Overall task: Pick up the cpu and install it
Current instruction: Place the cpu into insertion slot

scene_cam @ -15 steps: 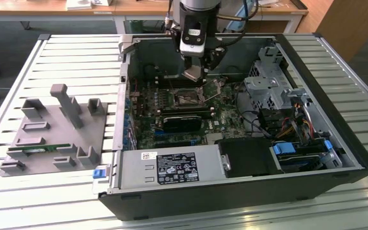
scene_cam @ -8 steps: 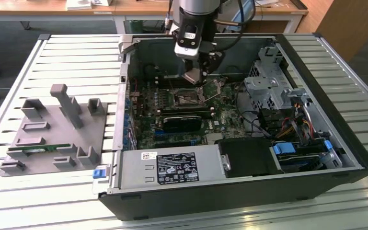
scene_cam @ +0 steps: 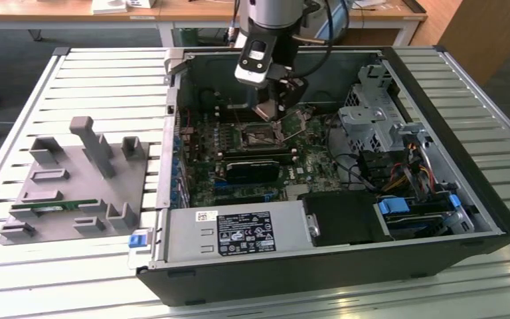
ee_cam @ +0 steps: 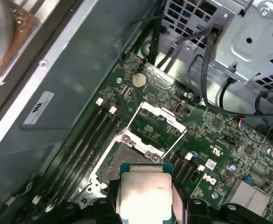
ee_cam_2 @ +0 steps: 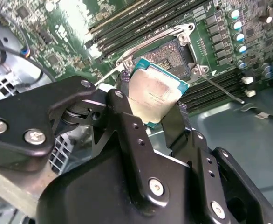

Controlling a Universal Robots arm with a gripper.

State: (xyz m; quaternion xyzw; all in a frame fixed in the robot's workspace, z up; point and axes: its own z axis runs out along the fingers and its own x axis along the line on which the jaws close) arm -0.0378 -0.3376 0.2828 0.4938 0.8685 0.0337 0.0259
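Note:
The cpu [ee_cam_2: 155,95], a flat square chip with a silver-grey top and a teal rim, sits between my black fingers [ee_cam_2: 176,126] and hangs just above the open socket [ee_cam_2: 174,56] on the green motherboard. In the first wrist view the cpu [ee_cam: 143,193] hovers near the socket [ee_cam: 122,158], whose metal retention frame [ee_cam: 157,123] is flipped up. In the exterior view my gripper [scene_cam: 277,118] reaches down into the open computer case, directly over the socket [scene_cam: 261,135].
Memory slots [ee_cam: 87,140] flank the socket. A black heatsink block [scene_cam: 253,167] lies on the board below it. Drive cage [scene_cam: 370,116] and cable bundles [scene_cam: 406,176] crowd the exterior view's right. The power supply [scene_cam: 237,232] is at the front. A grey parts fixture [scene_cam: 69,186] stands outside the case.

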